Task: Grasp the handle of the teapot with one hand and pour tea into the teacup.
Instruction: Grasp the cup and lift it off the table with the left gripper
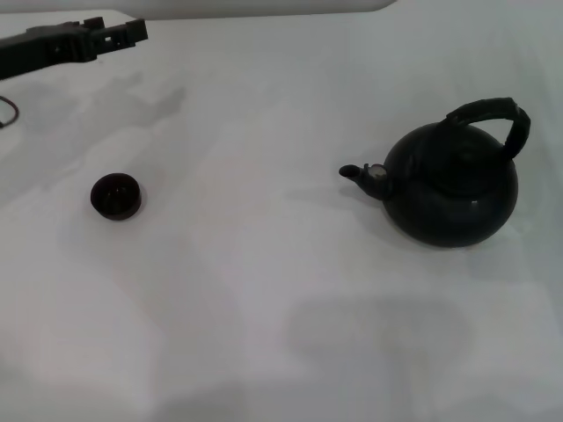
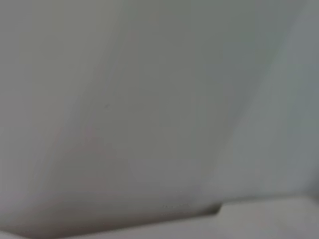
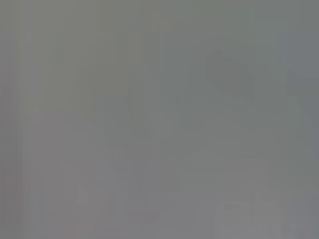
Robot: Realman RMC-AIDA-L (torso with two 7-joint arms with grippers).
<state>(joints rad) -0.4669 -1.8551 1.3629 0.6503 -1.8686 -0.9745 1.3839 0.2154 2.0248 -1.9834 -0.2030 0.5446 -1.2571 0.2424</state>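
**Left arm at far-left corner; teapot and teacup untouched on table**

Left gripper (image 1: 132,32): reaches in from the far left edge of the head view, arm roughly level, tip pointing toward the robot's right. It sits well apart from both vessels and holds nothing. Whether its fingers are spread or closed cannot be told.

Right gripper: not visible in any view. The wrist views show only plain pale surface.

Item count:
- One teapot (image 1: 450,186), upright on the white table (image 1: 264,290), on the right side. Its spout (image 1: 356,173) points toward the robot's left.
- One handle (image 1: 493,116), arched over the teapot's top, free of any grip.
- One teacup (image 1: 115,195), upright on the left side, well apart from the teapot.
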